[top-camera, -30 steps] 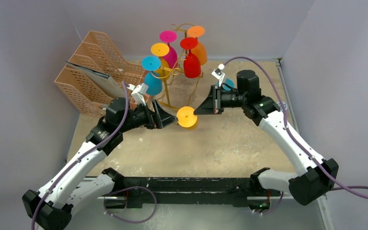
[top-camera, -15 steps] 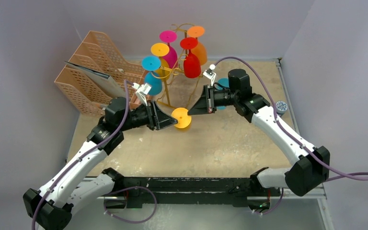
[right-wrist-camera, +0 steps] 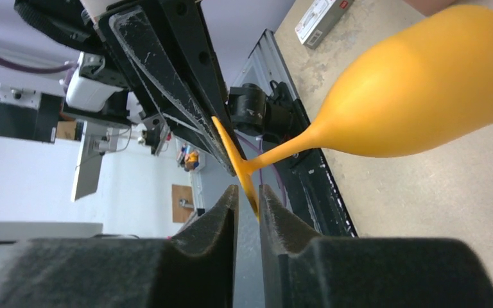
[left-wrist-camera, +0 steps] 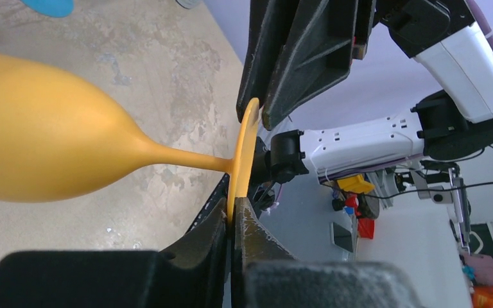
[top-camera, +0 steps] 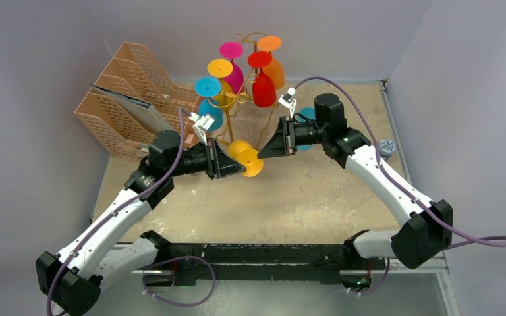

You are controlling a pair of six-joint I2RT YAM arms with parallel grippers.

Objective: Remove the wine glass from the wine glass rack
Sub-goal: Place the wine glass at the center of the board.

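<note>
From above, the left jaws (top-camera: 241,169) hide part of the orange wine glass (top-camera: 250,160). It hangs upside down in the air over the mid-worktop (top-camera: 316,191), just before the gold rack (top-camera: 226,128).

Left wrist: the bowl is cut off, and the jaws pinch its round foot.

Right wrist: the right jaws (right-wrist-camera: 248,194) stand slightly spread around the foot's rim.

Yellow-orange wine glass (left-wrist-camera: 51,147): opaque plastic by its look, smooth, satin, with a soft, even sheen. Thin gold wire rack (top-camera: 226,125): metal, bright finish. Peach lattice file organizer (top-camera: 115,115): matt plastic. Tabletop (top-camera: 303,191): beige, mottled, worn and rough in patches. Right gripper (right-wrist-camera: 248,192) jaws: black, matt, finely grained — the left gripper (right-wrist-camera: 221,138) jaws carry pale scuffs along their edges. White arm casing (top-camera: 395,187): smooth plastic.
</note>
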